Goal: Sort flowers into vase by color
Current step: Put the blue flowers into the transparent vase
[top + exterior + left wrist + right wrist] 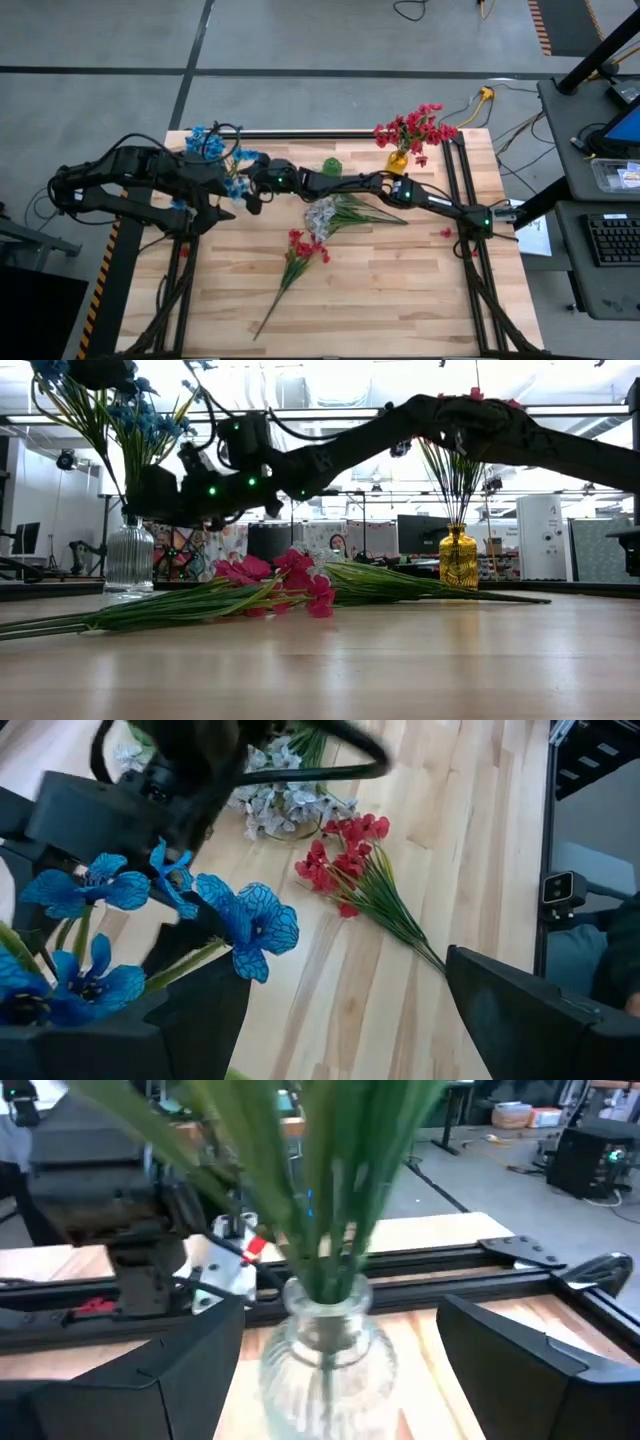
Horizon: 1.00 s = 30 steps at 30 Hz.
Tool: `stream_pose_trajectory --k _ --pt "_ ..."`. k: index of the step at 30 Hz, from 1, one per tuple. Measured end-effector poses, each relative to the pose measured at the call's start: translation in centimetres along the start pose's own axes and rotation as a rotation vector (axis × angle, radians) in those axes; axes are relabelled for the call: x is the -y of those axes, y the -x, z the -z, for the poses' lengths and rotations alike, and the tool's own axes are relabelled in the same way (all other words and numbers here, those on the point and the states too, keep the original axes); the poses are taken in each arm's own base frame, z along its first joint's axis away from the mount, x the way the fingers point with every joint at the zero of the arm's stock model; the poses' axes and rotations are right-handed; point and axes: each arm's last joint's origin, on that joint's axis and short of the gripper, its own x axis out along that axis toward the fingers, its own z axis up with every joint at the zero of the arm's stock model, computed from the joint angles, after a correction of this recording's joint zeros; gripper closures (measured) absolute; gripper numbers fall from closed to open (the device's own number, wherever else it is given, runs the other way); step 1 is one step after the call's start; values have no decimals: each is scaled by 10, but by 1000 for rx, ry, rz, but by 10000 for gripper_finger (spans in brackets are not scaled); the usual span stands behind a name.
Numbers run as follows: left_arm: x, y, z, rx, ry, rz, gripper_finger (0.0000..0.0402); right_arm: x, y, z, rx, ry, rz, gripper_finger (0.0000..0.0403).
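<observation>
Blue flowers (212, 148) stand with their stems in a clear ribbed glass vase (130, 555) at the far left. Red flowers (412, 130) stand in a yellow vase (458, 557) at the far right. A white spray (325, 214) and a red spray (300, 250) lie flat mid-table. My right gripper (340, 1380) reaches across the table and is open, its fingers standing on either side of the clear vase (320, 1355) without touching it. My left gripper (340, 1020) is open beside the blue blossoms (250, 920), just near of the vase.
A small green object (332, 167) sits on the far middle of the table. The right arm (400, 190) stretches low over the white spray's stems. Bare wood lies toward the near edge (400, 300). Black rails (455, 190) run along the table's sides.
</observation>
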Motion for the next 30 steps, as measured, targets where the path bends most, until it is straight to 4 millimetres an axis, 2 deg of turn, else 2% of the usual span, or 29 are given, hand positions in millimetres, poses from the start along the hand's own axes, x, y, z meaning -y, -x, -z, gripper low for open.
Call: stream_pose_trajectory --k 4,10,15,19,30 --pt "0 0 0 -1 4 0 82 0 -2 2 48 -6 2 86" --pt "0 0 0 -1 8 0 82 -4 -7 28 40 -17 -4 95" --pt "0 0 0 -1 8 0 82 -5 -8 28 71 45 -8 101" --pt "0 0 0 0 8 0 82 -6 -9 38 45 45 -7 108" --pt "0 0 -1 2 9 1 82 -7 -9 37 55 55 -8 138"
